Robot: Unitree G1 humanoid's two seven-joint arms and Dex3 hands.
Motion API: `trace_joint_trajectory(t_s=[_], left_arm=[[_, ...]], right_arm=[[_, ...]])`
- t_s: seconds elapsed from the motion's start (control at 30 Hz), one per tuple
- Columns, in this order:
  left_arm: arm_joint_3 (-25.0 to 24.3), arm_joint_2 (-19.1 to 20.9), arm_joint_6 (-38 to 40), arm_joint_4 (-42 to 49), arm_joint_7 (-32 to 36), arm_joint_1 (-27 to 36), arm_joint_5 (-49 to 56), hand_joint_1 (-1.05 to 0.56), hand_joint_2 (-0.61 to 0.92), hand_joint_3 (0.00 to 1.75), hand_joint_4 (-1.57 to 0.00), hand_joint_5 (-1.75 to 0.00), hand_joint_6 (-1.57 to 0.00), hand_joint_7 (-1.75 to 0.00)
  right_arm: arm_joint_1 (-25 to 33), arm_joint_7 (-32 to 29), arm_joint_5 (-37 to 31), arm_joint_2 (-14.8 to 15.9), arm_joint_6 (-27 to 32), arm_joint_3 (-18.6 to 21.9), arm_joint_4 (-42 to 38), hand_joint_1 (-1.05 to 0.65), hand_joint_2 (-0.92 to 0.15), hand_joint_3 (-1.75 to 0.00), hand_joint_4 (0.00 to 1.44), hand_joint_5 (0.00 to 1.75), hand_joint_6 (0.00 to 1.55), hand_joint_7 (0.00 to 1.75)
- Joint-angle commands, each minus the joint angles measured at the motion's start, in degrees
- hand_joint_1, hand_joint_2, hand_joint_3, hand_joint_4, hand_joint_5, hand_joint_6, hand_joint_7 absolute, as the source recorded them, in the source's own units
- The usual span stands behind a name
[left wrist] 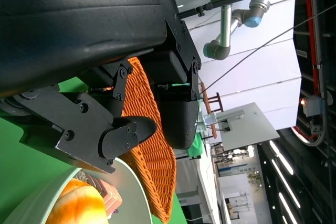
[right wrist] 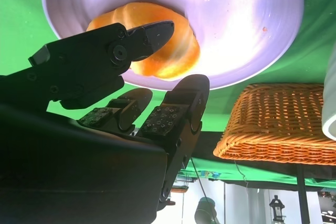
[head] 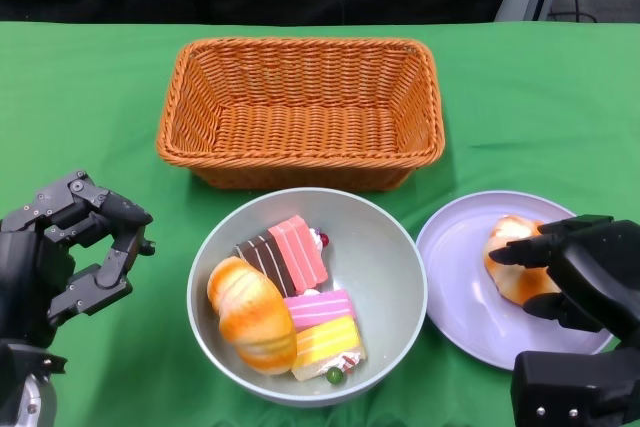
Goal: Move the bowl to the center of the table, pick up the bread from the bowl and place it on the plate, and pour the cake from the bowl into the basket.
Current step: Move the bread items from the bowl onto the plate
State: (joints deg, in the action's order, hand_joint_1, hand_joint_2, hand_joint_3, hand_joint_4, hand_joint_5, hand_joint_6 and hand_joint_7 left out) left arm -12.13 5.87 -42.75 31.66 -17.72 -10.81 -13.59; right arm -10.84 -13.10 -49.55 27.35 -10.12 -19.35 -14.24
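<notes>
I judge the bread step half done: one glazed orange bread roll (head: 515, 269) lies on the round lilac plate (head: 455, 247) at lower right, my right hand (head: 573, 265) around it, though I cannot tell if it grips. A second bread roll (head: 250, 313) and the striped cake slices (head: 300, 287) sit in the grey-green bowl (head: 395, 247) at lower centre. My left hand (head: 75, 247) hangs nearly closed at lower left. Next comes fetching that roll, then tipping into the woven orange basket (head: 300, 112) at upper centre. Green cloth covers the table (head: 90, 87); a workshop lies beyond.
</notes>
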Motion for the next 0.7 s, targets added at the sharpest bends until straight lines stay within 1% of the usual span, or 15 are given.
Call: trace_joint_trajectory(t_s=[0.03,0.17,0.27,0.37,0.47,0.6,0.7], left_arm=[[-0.7,1.3,-0.1,-0.2,-0.2,0.0,-0.3,-0.04,0.67,0.83,-0.79,-1.50,-0.85,-1.16],[-0.7,1.2,-0.1,-0.1,-0.8,0.1,-1.0,-0.04,0.68,0.82,-0.78,-1.50,-0.85,-1.16],[-0.7,1.2,0.0,-0.3,-0.6,0.1,-0.9,-0.04,0.68,0.82,-0.79,-1.50,-0.85,-1.16],[-0.6,1.2,0.0,-0.2,-0.5,0.0,-0.7,-0.04,0.68,0.82,-0.79,-1.49,-0.85,-1.15],[-0.7,1.2,-0.3,0.1,-0.8,-0.1,-0.8,-0.04,0.67,0.83,-0.79,-1.49,-0.85,-1.15],[-0.7,1.1,-1.0,1.5,-0.7,-0.8,-0.4,-0.04,0.67,0.83,-0.81,-1.50,-0.86,-1.17],[-0.7,1.1,-0.6,1.4,-0.2,-0.8,0.0,-0.04,0.67,0.83,-0.80,-1.49,-0.86,-1.16]], right_arm=[[1.5,1.3,-0.5,0.9,1.6,0.2,2.6,-0.33,-0.84,0.00,0.57,0.00,0.86,0.01],[3.1,4.2,-0.3,0.9,3.8,0.8,6.8,-0.35,-0.84,0.00,0.51,0.00,0.82,0.00],[4.6,4.0,0.6,0.7,3.3,1.7,10.3,-0.41,-0.86,-0.01,0.54,0.02,0.77,0.00],[6.0,6.3,2.1,1.0,3.0,2.5,15.6,-0.43,-0.88,-0.01,0.57,0.02,0.71,0.00],[6.9,7.4,2.8,0.9,2.7,3.1,18.0,-0.45,-0.89,-0.01,0.58,0.03,0.69,0.00],[8.6,7.8,5.0,1.2,-1.9,3.8,25.6,-0.55,-0.91,-0.01,0.63,0.03,0.66,0.00],[9.2,7.3,6.8,1.0,-5.6,4.6,28.4,-0.58,-0.89,0.00,0.66,0.04,0.68,0.01]])
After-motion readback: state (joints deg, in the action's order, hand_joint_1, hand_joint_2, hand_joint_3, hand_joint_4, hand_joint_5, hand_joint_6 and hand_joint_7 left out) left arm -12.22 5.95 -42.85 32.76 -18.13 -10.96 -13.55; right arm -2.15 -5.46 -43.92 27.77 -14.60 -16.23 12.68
